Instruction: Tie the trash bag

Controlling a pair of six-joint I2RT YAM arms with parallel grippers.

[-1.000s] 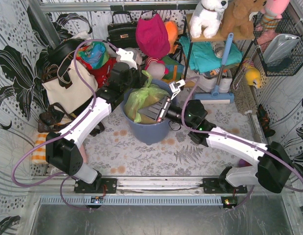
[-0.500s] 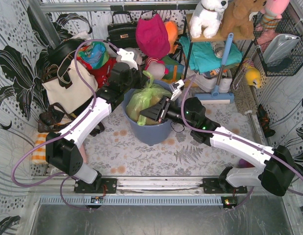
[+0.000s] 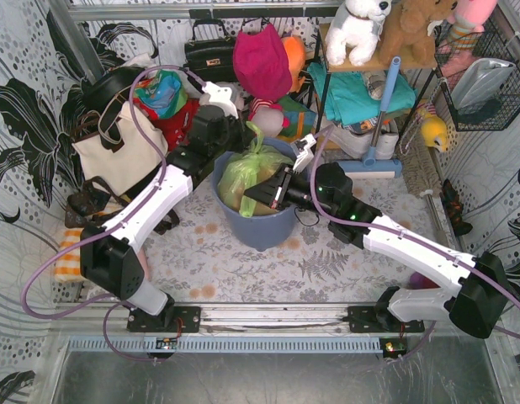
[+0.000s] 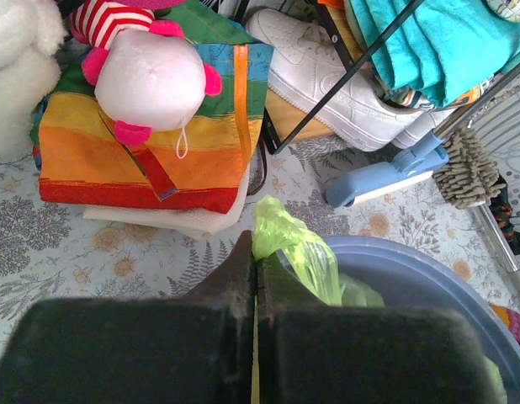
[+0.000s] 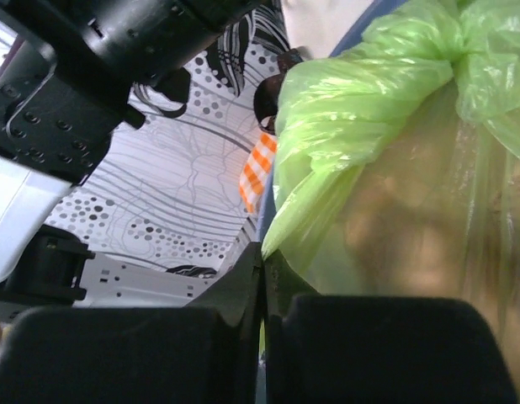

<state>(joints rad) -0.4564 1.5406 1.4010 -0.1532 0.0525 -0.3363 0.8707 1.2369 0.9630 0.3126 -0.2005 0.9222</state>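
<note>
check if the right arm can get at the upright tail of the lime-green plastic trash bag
Likely yes, that tail sits close by, but the right gripper is shut on a lower fold of the lime-green plastic trash bag, and the left gripper pinches the tail.

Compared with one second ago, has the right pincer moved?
Yes. The right pincer sank slightly over the blue bin and shut on the trash bag.
</note>
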